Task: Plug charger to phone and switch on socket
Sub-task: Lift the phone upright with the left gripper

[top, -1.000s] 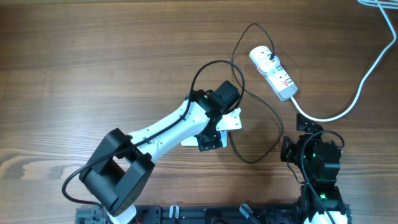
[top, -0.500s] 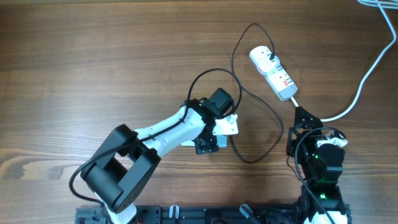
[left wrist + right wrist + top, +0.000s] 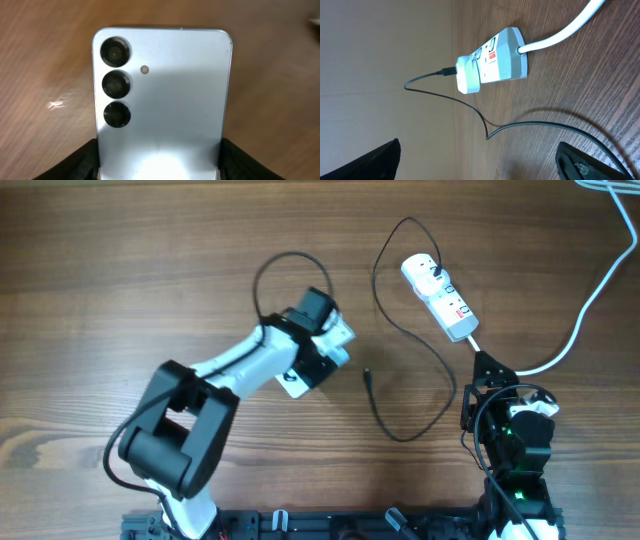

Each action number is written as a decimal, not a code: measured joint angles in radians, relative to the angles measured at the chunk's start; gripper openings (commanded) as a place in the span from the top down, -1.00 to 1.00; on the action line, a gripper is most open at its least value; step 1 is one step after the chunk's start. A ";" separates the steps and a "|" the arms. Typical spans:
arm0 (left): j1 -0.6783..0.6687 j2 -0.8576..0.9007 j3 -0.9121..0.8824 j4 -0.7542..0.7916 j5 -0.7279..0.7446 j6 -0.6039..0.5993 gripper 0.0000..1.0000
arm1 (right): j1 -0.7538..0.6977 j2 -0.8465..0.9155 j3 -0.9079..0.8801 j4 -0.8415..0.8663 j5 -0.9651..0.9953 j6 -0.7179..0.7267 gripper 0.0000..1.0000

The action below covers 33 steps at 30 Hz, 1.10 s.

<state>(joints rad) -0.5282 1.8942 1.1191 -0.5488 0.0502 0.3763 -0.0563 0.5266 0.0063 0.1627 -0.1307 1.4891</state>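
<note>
The phone (image 3: 165, 110), its silver-blue back and three stacked lenses facing the left wrist camera, is clamped edge to edge in the jaws of the left gripper (image 3: 333, 343), near the middle of the wooden bench (image 3: 120, 260). From overhead only a pale sliver shows, as the gripper body covers the rest. The charger (image 3: 368, 376) lies just to the right, its small plug end bare on the wood and apart from the phone. Its thin cable curls back to a white adapter (image 3: 468, 75) in the socket (image 3: 440, 298). A thick white cord (image 3: 590, 300) trails from the socket toward the upper right. The right gripper (image 3: 487, 385), jaws spread wide and empty, faces the socket. Its wrist view shows the cable crossing the wood between them.
</note>
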 measured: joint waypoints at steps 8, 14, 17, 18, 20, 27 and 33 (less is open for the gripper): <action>0.145 0.026 -0.010 0.203 -0.073 -0.440 -0.58 | 0.000 0.000 0.000 0.000 0.000 0.000 -0.98; 0.142 0.026 -0.004 0.199 -0.099 -0.650 -0.39 | 0.000 0.000 0.000 -0.003 -0.026 0.000 -1.00; 0.144 0.026 -0.001 0.183 -0.098 -0.682 -0.98 | 0.000 0.000 0.000 -0.006 -0.031 0.000 -0.99; 0.143 0.025 0.000 0.183 -0.096 -0.677 -0.99 | 0.000 0.000 0.000 -0.006 -0.034 0.000 -0.99; 0.137 0.024 0.011 0.144 -0.097 -0.653 -0.99 | 0.000 0.000 0.000 -0.006 -0.037 0.000 -1.00; 0.135 0.064 0.267 -0.419 -0.150 -0.652 -0.99 | 0.000 0.003 0.000 -0.017 -0.045 0.000 -1.00; 0.132 0.067 0.401 -0.400 -0.086 -0.571 -1.00 | 0.000 0.003 0.000 -0.043 -0.045 0.000 -0.99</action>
<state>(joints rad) -0.3958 1.9610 1.5204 -0.9485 -0.0357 -0.1947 -0.0563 0.5293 0.0063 0.1196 -0.1761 1.4891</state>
